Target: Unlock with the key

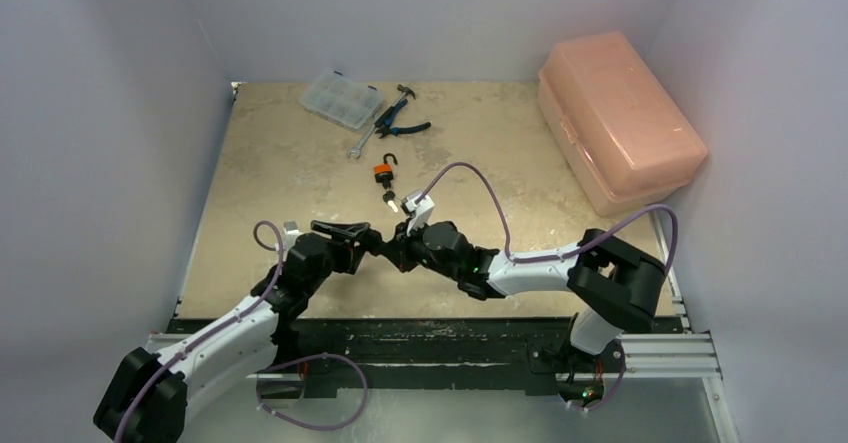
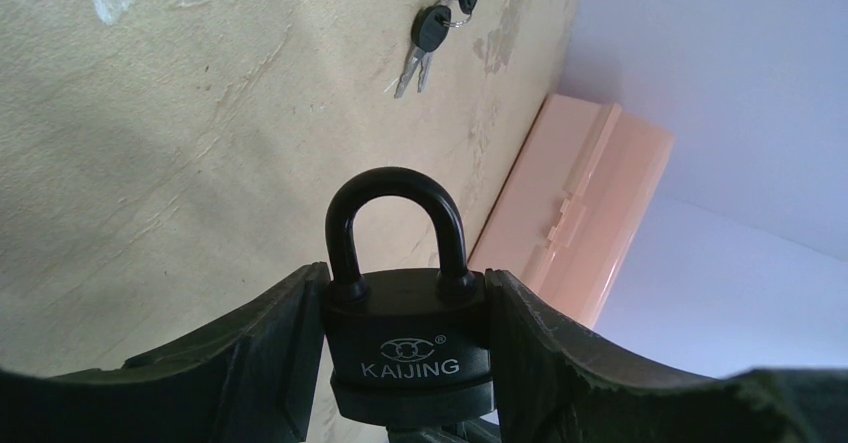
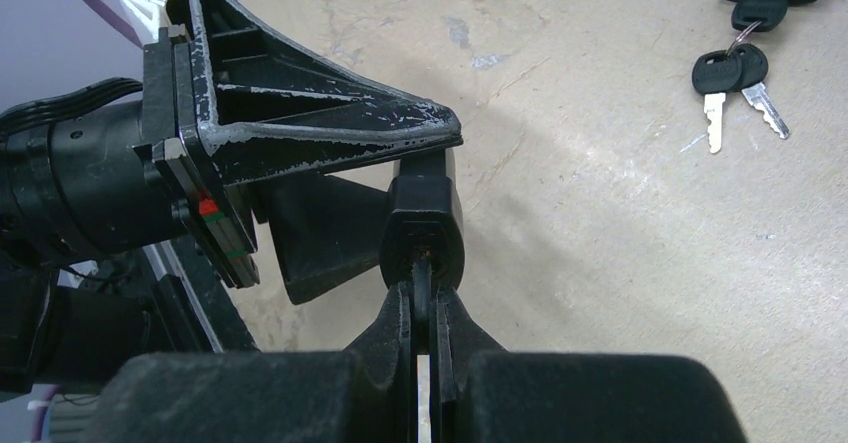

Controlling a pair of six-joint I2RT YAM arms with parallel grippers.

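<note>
My left gripper (image 2: 405, 279) is shut on the body of a black padlock (image 2: 408, 348) marked KAIJING and holds it above the table. Its shackle (image 2: 395, 213) sits down in the body, closed. My right gripper (image 3: 424, 301) is shut on a black key (image 3: 421, 281), whose blade is in the keyhole at the bottom of the padlock (image 3: 422, 225). In the top view the two grippers meet at the table's near middle, left (image 1: 358, 235) and right (image 1: 402, 243).
A second orange-and-black padlock (image 1: 383, 171) with spare keys (image 1: 392, 201) lies just beyond the grippers; the keys also show in the right wrist view (image 3: 735, 78). Pliers (image 1: 400, 120), a wrench (image 1: 362, 141) and a clear parts box (image 1: 340, 98) lie at the back. A pink case (image 1: 618, 118) stands at right.
</note>
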